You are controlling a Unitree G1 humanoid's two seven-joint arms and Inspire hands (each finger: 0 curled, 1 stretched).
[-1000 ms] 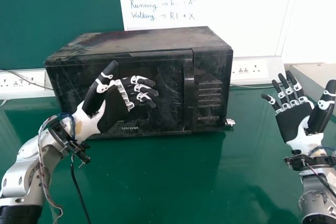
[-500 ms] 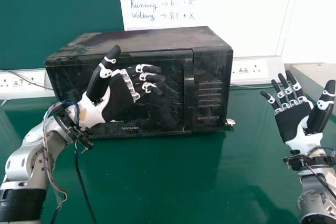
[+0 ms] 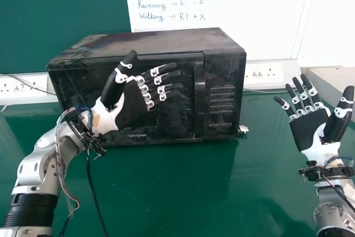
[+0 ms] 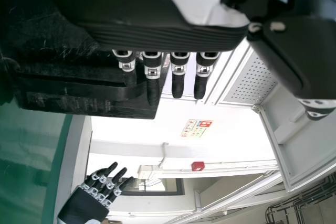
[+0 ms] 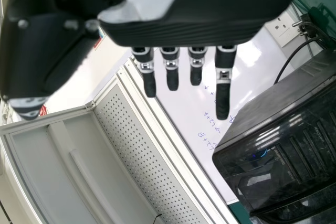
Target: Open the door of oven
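Note:
The black oven point(image 3: 100, 123) stands on the green table with its door closed. A vertical handle point(image 3: 199, 95) runs along the door's right side. My left hand point(image 3: 132, 104) is in front of the door, fingers straight and aimed at the handle, a short way left of it, thumb raised. In the left wrist view my left hand point(image 4: 157, 30) has its fingers extended near the oven handle point(image 4: 79, 88). My right hand point(image 3: 310, 129) stands to the right of the oven, palm up with fingers extended; the right wrist view shows my right hand point(image 5: 184, 30) with the oven point(image 5: 283, 150) beyond it.
Wall sockets point(image 3: 266, 74) with cables sit behind the oven on both sides. A whiteboard point(image 3: 222, 4) hangs behind it. At the right back is a pale surface point(image 3: 333, 79). A dark cable point(image 3: 93, 192) hangs from my left wrist.
My left hand has moved to the right across the door, closer to the handle, and its fingers have straightened. The right hand has hardly moved and the door remains closed.

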